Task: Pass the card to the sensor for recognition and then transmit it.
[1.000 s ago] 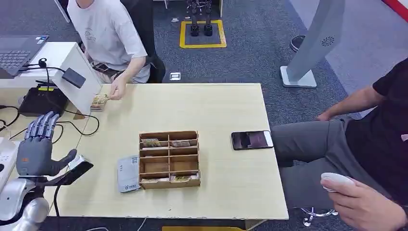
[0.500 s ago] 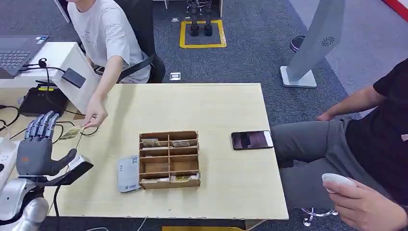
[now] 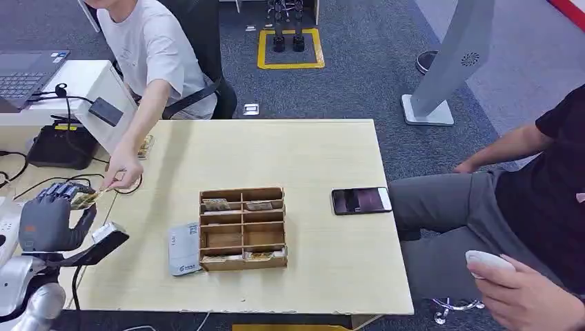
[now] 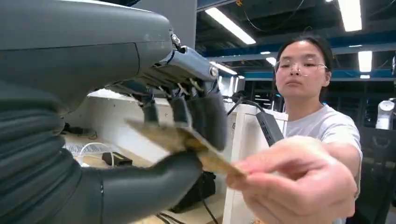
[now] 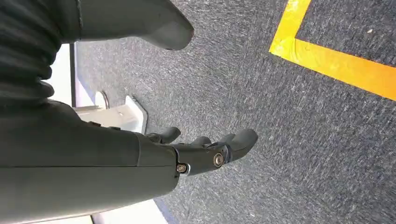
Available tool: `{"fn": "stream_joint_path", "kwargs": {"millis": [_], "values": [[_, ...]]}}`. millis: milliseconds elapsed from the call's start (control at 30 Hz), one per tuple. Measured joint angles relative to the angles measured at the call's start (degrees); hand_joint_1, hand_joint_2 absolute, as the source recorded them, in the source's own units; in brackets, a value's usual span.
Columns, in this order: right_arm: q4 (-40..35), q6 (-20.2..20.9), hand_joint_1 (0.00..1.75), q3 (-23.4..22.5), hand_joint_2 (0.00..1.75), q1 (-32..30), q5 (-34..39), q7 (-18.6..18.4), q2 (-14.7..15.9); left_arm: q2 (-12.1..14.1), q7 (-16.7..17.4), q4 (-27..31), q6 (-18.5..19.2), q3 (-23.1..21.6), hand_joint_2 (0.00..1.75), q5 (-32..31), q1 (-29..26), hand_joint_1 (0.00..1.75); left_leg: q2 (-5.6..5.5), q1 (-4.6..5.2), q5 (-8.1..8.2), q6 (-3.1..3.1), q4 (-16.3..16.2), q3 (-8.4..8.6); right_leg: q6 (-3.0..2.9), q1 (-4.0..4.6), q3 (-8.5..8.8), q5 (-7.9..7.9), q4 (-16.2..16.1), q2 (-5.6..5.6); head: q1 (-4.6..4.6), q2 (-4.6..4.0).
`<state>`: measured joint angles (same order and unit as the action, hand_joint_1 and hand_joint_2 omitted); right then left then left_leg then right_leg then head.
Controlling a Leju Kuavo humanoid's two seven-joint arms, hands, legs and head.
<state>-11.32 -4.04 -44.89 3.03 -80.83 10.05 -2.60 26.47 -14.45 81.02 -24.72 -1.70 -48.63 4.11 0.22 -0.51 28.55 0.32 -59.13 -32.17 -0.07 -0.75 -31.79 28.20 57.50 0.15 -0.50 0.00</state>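
Observation:
A tan card point(image 3: 84, 200) lies between the thumb and the curled fingers of my left hand point(image 3: 47, 222), off the table's left edge. A person's hand point(image 3: 123, 172) reaches over from the far side and still pinches the card's other end. In the left wrist view the card point(image 4: 187, 142) sits between my thumb and dark fingers point(image 4: 205, 119), with the person's hand point(image 4: 299, 186) on its outer end. A small black camera with a pale face point(image 3: 109, 234) is mounted on my left wrist. My right hand point(image 5: 210, 149) hangs over the carpet, fingers loosely apart and holding nothing.
A wooden compartment box point(image 3: 243, 227) with several cards stands mid-table, a grey card reader point(image 3: 184, 249) at its left. A phone point(image 3: 361, 200) lies to the right. A small card stack point(image 3: 145, 145) sits at the far left. Cables and a black device point(image 3: 62, 145) lie left; another person sits right.
The person carried a card from the stack at the far left across to my left hand. My left hand's fingers, upright and spread before, have curled down onto it.

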Motion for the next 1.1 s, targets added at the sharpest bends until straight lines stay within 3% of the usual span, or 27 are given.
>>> {"fn": "stream_joint_path", "kwargs": {"millis": [133, 333, 433, 567, 767, 967, 1100], "values": [[0.00, 0.00, 0.00, 0.00, 1.75, 0.02, 0.00, 0.00, 0.00, 0.00, -0.24, 0.00, 0.42, 0.00, 1.75, 0.26, 0.19, 1.75, 0.03, 0.00, 0.00, 0.00, 0.00, 0.01, 0.00, 0.00, 0.00, 0.00, 0.00, 0.01, 0.00, 0.00], [0.00, 0.02, 0.00, 0.00, 1.75, 0.12, 0.02, -0.02, 0.00, -0.66, -2.60, 0.00, 1.72, 0.00, 1.75, 5.83, 0.04, 1.75, 0.00, 0.00, 0.00, 0.00, 0.00, 0.00, -0.01, 0.00, 0.00, 0.00, 0.00, -0.01, 0.02, 0.00], [0.00, -0.02, 0.00, 0.00, 1.75, 0.11, 0.13, -0.24, 0.00, -1.53, -2.64, 0.31, 5.12, 0.11, 1.75, 11.29, 0.03, 1.75, 0.00, 0.00, 0.00, 0.00, 0.00, 0.00, 0.00, 0.00, 0.00, 0.00, 0.00, -0.01, 0.00, 0.02], [0.00, -0.04, 0.00, -0.28, 1.75, 0.10, 0.50, -0.50, 0.00, -3.94, 1.90, 0.85, 13.97, 0.26, 1.75, 18.66, 0.18, 1.75, 0.00, 0.01, 0.00, 0.00, -0.01, 0.01, -0.02, -0.01, 0.01, -0.02, 0.00, -0.01, 0.02, 0.00], [0.00, -0.24, 0.00, -0.44, 1.75, -0.01, 0.55, -0.46, 0.00, -6.08, 4.98, 2.27, 25.12, 0.26, 1.75, 26.93, -0.13, 1.75, 0.00, 0.01, 0.00, 0.00, -0.01, 0.00, -0.05, 0.00, 0.01, -0.04, 0.00, -0.01, 0.00, 0.02], [0.00, -0.77, 0.00, -0.94, 1.75, -0.07, 0.70, -0.39, 0.00, -8.37, 6.49, 3.65, 27.45, 0.11, 1.75, 28.09, -1.10, 1.75, 0.00, 0.01, 0.00, 0.00, -0.01, 0.00, -0.05, 0.00, -0.02, -0.03, 0.00, -0.01, 0.00, 0.00], [-0.02, -0.94, 0.00, -1.31, 1.75, -0.09, 0.85, -0.26, 0.00, -10.94, 9.48, 3.65, 27.63, -0.75, 1.75, 28.57, -1.11, 1.75, 0.00, 0.01, 0.00, 0.00, -0.02, 0.00, -0.04, -0.01, -0.02, -0.04, 0.00, -0.01, 0.00, 0.00]]}}
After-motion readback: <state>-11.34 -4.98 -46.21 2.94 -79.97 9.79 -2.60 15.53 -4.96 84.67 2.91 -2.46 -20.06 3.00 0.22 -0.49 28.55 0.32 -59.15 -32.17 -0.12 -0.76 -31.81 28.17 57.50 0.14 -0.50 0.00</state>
